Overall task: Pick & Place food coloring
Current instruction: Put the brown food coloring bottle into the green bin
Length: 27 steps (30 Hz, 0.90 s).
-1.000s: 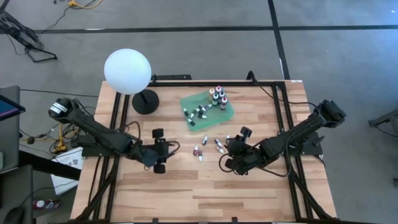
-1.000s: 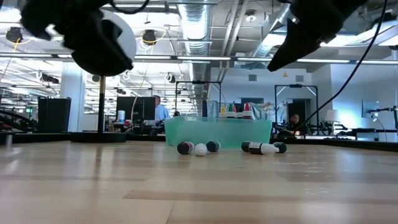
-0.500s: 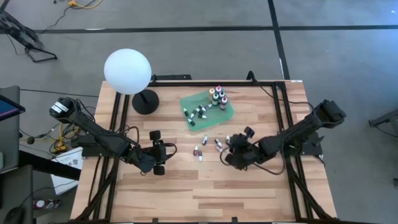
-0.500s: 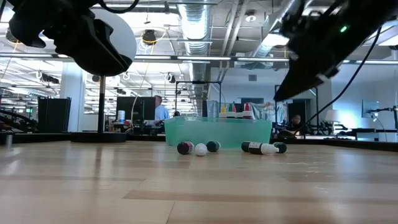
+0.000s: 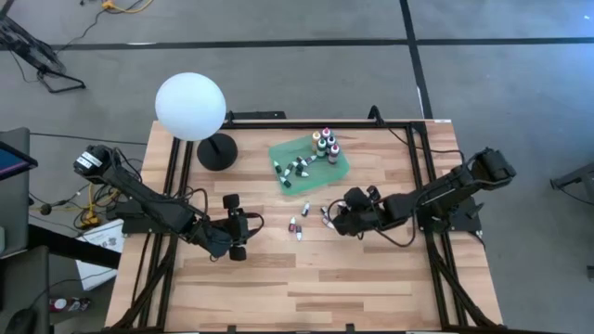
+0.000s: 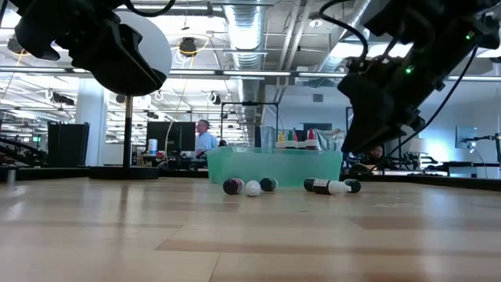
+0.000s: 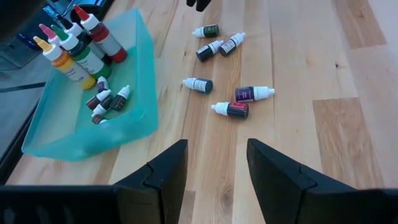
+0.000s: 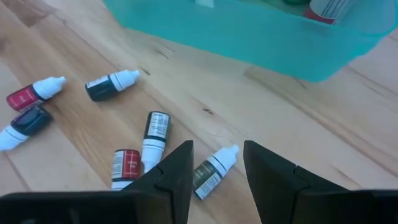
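Six small white-tipped dropper bottles of food coloring, with red, purple, dark green and black bodies, lie on their sides on the wooden table just beside the green tray. Inside the tray, taller bottles with yellow, red, green and pink caps stand upright near more fallen droppers. The right gripper hovers over the loose droppers beside the tray, fingers parted and empty. The left gripper, farther from the tray, is parted and empty too.
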Available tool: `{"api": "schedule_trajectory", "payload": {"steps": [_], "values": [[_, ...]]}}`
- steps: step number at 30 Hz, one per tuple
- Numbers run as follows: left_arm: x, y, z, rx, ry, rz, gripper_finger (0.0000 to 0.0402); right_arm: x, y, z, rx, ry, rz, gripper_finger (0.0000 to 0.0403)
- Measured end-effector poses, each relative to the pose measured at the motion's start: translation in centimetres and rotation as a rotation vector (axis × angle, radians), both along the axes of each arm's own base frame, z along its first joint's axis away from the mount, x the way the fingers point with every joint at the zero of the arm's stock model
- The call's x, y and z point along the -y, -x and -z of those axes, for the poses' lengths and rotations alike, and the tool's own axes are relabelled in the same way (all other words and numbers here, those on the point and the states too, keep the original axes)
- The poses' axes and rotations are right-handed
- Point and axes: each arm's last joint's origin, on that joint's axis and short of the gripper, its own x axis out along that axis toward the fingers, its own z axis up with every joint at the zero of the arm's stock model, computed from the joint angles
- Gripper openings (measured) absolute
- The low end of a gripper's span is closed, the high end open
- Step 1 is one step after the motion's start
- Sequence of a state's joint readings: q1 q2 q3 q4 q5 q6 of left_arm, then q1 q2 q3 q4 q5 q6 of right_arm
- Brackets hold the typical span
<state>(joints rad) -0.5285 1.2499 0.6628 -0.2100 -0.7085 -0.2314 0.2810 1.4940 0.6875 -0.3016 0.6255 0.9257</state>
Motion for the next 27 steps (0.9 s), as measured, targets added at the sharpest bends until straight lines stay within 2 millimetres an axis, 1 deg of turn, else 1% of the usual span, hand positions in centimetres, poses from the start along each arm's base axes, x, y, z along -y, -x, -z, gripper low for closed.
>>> {"api": "schedule_trajectory", "payload": {"steps": [8,14,20,23,24,27], "values": [[0.0,0.0,0.0,0.002,0.005,-0.003,0.016,0.2,0.0,0.1,-0.003,-0.025,0.005,0.0141],[0.0,0.0,0.0,0.004,0.01,-0.007,0.016,0.2,0.0,0.1,-0.003,-0.027,0.006,0.0175],[0.0,0.0,0.0,0.005,0.011,-0.007,0.016,0.5,0.0,0.2,0.019,-0.058,0.068,0.0207],[0.0,-0.1,-0.1,0.012,0.015,-0.007,0.016,0.6,-0.3,1.0,0.002,-0.062,0.094,0.0213],[0.1,-0.1,-0.1,0.017,0.018,-0.006,0.016,0.7,-0.2,1.5,-0.021,-0.059,0.097,0.0214],[0.1,-0.2,-0.2,0.027,0.025,-0.006,0.016,1.1,-1.0,3.1,-0.072,-0.078,0.081,0.0215]]}}
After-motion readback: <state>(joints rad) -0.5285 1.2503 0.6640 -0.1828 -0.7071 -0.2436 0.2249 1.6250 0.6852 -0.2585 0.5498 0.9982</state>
